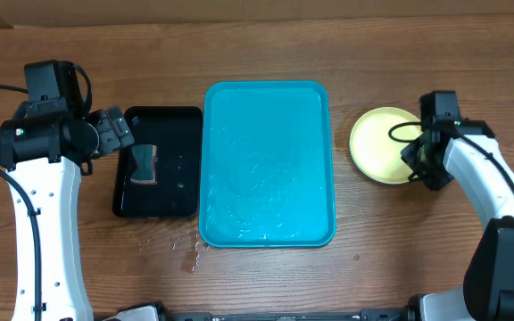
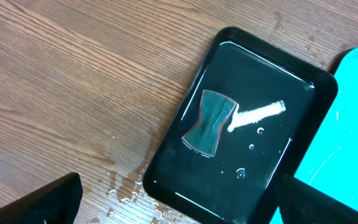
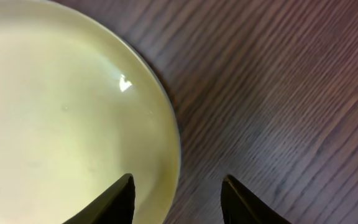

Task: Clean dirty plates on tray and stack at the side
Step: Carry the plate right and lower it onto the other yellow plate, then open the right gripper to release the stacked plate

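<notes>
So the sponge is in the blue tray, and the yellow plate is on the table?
No: the sponge lies in the black tray, not the blue tray, as the left wrist view shows. The yellow plate is indeed on the table.

I saw the large tray point(image 1: 269, 165) in the middle of the table point(image 1: 266, 45). Just left of it lay the small tray point(image 1: 172, 116), with a sponge point(image 1: 143, 165) in it. A plate point(image 1: 377, 143) sat on the table to the right, apart from the large tray.
</notes>
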